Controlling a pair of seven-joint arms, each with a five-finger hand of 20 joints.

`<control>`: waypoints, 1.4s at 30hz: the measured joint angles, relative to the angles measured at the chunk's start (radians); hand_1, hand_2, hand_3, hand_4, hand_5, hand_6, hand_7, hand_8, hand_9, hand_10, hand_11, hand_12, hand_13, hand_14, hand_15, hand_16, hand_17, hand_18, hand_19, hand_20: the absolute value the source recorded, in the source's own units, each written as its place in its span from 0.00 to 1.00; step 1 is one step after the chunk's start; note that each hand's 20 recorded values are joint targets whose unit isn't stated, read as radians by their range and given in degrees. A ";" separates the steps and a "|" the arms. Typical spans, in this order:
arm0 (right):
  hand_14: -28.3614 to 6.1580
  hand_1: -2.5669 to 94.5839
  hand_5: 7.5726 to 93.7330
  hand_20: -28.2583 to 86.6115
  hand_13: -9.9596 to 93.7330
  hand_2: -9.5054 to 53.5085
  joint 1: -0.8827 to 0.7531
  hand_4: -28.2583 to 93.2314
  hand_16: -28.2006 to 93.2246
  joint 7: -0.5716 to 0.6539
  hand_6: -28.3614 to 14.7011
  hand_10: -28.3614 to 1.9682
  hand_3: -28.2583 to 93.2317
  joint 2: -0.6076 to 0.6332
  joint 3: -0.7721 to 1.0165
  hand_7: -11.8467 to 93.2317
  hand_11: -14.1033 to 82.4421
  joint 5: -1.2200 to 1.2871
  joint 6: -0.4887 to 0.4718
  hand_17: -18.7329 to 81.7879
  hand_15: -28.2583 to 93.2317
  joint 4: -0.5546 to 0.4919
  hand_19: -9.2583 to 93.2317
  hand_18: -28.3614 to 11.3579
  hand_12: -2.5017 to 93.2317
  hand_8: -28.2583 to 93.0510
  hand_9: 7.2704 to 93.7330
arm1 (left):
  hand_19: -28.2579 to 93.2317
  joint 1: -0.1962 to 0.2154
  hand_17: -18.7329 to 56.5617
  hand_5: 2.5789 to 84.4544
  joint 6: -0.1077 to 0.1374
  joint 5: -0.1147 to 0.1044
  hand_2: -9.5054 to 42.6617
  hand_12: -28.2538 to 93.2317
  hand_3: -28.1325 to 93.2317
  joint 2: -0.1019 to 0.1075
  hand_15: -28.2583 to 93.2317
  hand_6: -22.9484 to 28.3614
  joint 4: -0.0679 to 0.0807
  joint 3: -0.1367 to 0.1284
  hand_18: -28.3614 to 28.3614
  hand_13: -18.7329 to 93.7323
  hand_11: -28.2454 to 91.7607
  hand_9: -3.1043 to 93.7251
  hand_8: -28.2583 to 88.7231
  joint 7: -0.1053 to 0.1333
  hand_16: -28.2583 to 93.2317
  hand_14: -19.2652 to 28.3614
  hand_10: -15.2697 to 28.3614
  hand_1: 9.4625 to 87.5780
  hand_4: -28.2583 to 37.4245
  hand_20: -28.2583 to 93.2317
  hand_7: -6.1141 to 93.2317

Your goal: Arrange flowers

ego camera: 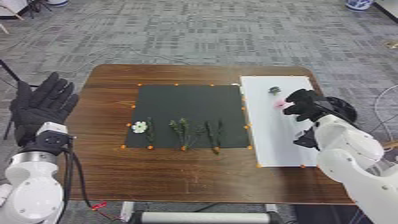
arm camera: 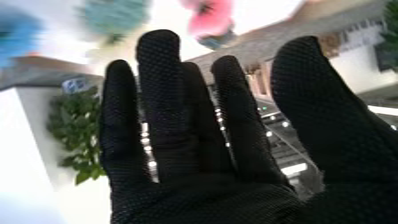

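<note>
Right hand (ego camera: 306, 103): over white board (ego camera: 277, 142), right, by 1 pink flower (ego camera: 281, 104); fingers straight, spread
Left hand (ego camera: 37, 106): left, fingers spread
White flower (ego camera: 139, 127): black mat (ego camera: 187, 102), near left

The left arm (ego camera: 34, 186) points straight forward, its left hand (ego camera: 40, 111) open with fingers extended. The right arm (ego camera: 348, 154) slants forward and inward, ending in the right hand (ego camera: 305, 106); its fingers (arm camera: 162, 95) are straight, the thumb (arm camera: 311, 85) held apart from them.
</note>
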 measured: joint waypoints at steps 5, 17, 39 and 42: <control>0.51 0.42 0.48 0.46 0.66 0.07 0.000 0.05 0.42 0.095 0.55 0.48 0.88 0.012 -0.054 0.24 0.24 -0.010 0.065 0.45 0.69 0.022 0.75 0.24 0.17 0.15 0.44 | 0.52 0.012 0.14 0.49 0.003 0.000 0.59 0.29 0.75 0.000 0.40 0.65 -0.005 -0.003 0.74 0.38 0.40 0.37 0.17 0.000 0.18 0.69 0.69 0.16 0.00 0.29 0.14; 0.55 0.49 0.50 0.46 0.66 0.01 0.107 0.03 0.47 0.099 0.56 0.49 0.88 0.017 -0.146 0.25 0.24 -0.024 0.036 0.46 0.68 0.106 0.79 0.23 0.16 0.14 0.43 | 0.52 0.043 0.14 0.49 0.011 0.000 0.58 0.29 0.77 -0.008 0.41 0.65 -0.017 -0.018 0.74 0.38 0.40 0.37 0.17 0.003 0.18 0.70 0.69 0.16 0.00 0.29 0.14; 0.69 0.69 0.74 0.56 0.74 0.00 0.147 0.00 0.61 0.163 0.67 0.69 0.78 0.020 -0.147 0.49 0.32 -0.039 -0.150 0.50 0.70 0.121 0.81 0.22 0.53 0.27 0.81 | 0.52 0.063 0.14 0.48 0.012 0.002 0.54 0.29 0.81 -0.028 0.41 0.65 -0.026 -0.045 0.74 0.38 0.40 0.37 0.17 0.000 0.19 0.71 0.70 0.17 0.00 0.29 0.15; 0.70 0.69 0.74 0.57 0.76 0.00 0.136 0.00 0.61 0.163 0.68 0.69 0.78 0.020 -0.148 0.50 0.34 -0.044 -0.109 0.51 0.70 0.120 0.81 0.22 0.55 0.28 0.82 | 0.52 0.067 0.14 0.48 0.012 0.002 0.54 0.29 0.80 -0.031 0.41 0.65 -0.029 -0.050 0.74 0.38 0.40 0.37 0.17 0.000 0.19 0.71 0.70 0.17 0.00 0.29 0.15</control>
